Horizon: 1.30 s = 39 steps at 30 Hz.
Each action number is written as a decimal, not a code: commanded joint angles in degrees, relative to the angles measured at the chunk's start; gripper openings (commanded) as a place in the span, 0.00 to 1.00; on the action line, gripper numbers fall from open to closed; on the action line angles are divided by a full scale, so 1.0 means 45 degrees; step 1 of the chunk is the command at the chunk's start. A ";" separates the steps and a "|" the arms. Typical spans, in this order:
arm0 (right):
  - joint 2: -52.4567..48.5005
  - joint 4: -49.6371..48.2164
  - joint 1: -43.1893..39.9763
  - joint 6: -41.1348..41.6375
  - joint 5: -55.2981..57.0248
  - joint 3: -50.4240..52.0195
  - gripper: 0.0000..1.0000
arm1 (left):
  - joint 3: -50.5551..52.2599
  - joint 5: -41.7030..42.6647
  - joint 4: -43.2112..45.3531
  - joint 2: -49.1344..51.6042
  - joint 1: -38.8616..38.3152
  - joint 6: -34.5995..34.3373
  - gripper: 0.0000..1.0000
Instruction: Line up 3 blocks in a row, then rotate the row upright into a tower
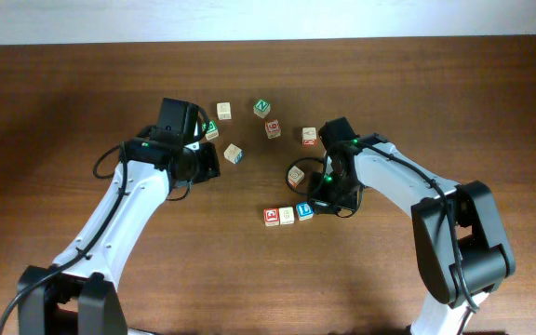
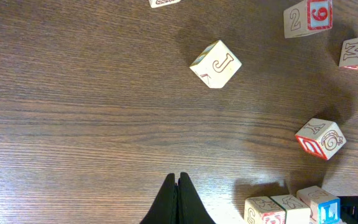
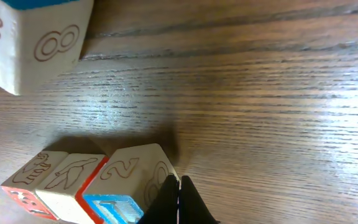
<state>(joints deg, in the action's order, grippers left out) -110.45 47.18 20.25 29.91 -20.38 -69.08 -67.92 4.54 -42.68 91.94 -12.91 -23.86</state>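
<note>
dark brown wood-grain table (image 1: 82, 93); pale wall strip (image 1: 249, 17) along far edge; even light.

On the desk (image 1: 63, 112), a row of three blocks (image 1: 288, 215) lies side by side, the right-hand one slightly apart, at the front centre, with the right pincer (image 3: 179, 190) just beside its right-hand end. Behind the row sits a single block (image 1: 296, 175). Farther back, six more blocks (image 1: 261, 108) lie scattered apart between the two arms, with the left pincer (image 2: 179, 186) at their left edge.

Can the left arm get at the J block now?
Probably yes: only bare table lies between the left gripper and the J block, and no other cube crowds it. The jaws are shut, so open them first.
</note>
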 commanded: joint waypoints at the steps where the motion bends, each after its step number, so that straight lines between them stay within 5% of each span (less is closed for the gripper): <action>1: -0.0068 -0.0214 0.0393 0.0131 -0.0102 0.0117 0.05 | 0.0121 0.0491 -0.0010 0.0141 -0.0029 -0.0170 0.00; 15: -0.0068 -0.0301 0.0665 0.0102 -0.0199 0.0117 0.05 | 0.0335 0.2482 -0.1127 0.1311 -0.2055 -0.0165 0.00; 29: -0.0112 -0.2579 0.1360 -0.1117 0.1311 -0.0879 0.05 | 0.0340 -0.0311 0.0714 0.1331 -0.1676 -0.0165 0.00; 39: -0.0121 -0.1899 0.1690 -0.0913 0.1292 -0.0865 0.05 | 0.0340 -0.0301 0.0704 0.1331 -0.1676 -0.0165 0.00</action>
<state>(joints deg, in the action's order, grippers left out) -110.61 37.82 27.57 25.39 -15.25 -72.14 -66.61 4.01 -39.59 97.36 -20.56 -23.90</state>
